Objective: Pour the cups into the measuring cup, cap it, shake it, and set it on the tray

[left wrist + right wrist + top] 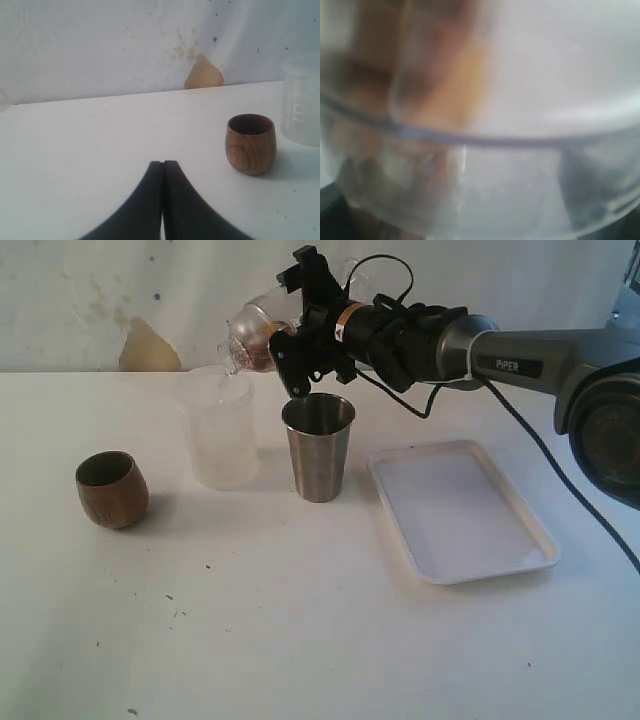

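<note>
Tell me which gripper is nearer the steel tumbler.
Right. The right gripper hangs just above the rim of the steel tumbler, gripping a tilted clear container. The left gripper sits shut, facing the wooden cup, outside the exterior view.

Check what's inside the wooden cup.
The wooden cup shows only a dark inner wall, no visible contents. Its bottom is hidden behind the near rim, so I cannot confirm it is empty.

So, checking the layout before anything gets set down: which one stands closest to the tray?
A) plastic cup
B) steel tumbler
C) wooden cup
B: the steel tumbler stands just beside the tray, while the wooden cup sits far off on the other side.
</note>
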